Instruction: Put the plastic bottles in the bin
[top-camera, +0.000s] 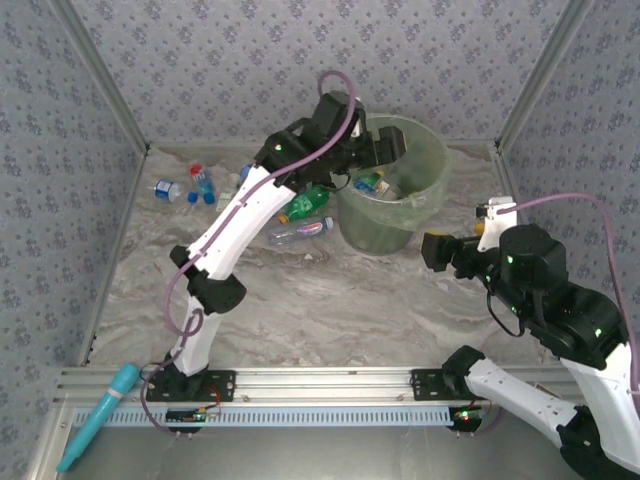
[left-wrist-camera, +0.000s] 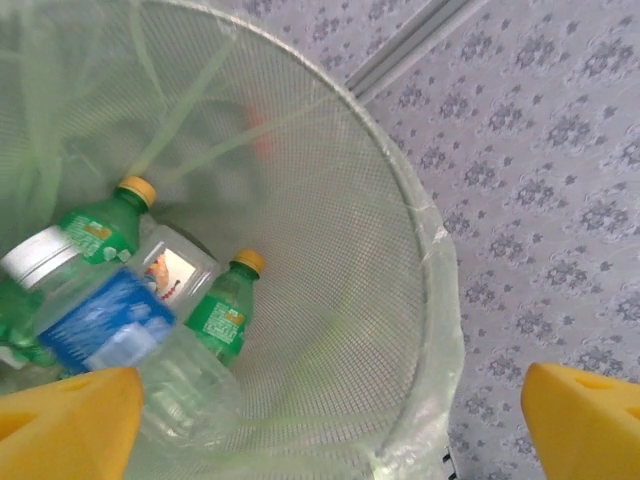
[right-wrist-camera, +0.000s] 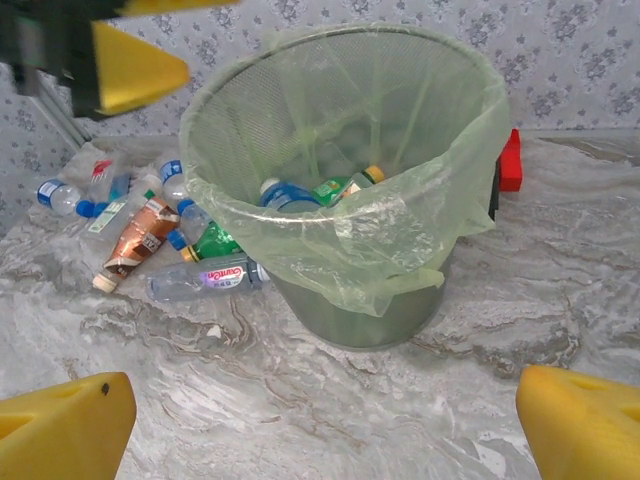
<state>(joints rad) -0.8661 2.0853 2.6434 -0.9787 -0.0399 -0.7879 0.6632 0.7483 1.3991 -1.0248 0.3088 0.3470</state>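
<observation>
— Where's the bin (top-camera: 382, 228)?
— On the table (top-camera: 330, 300), near 1 o'clock from its middle in the top view, lined with a green bag.
— And the left gripper (top-camera: 390, 145)?
— Above the bin's mouth, its fingers (left-wrist-camera: 70, 420) spread wide with nothing between them. Under it, inside the bin, lie a blue-label bottle (left-wrist-camera: 105, 325) and green bottles (left-wrist-camera: 222, 315).
— The right gripper (top-camera: 435, 250)?
— At the bin's 4 o'clock, apart from it, jaws wide and empty.
— Any bottles outside?
— Yes, at the bin's 9 o'clock: a clear bottle (right-wrist-camera: 200, 278) just beside the wall, a brown-label bottle (right-wrist-camera: 140, 235) farther out, and blue-capped bottles (top-camera: 167, 188) farthest.
</observation>
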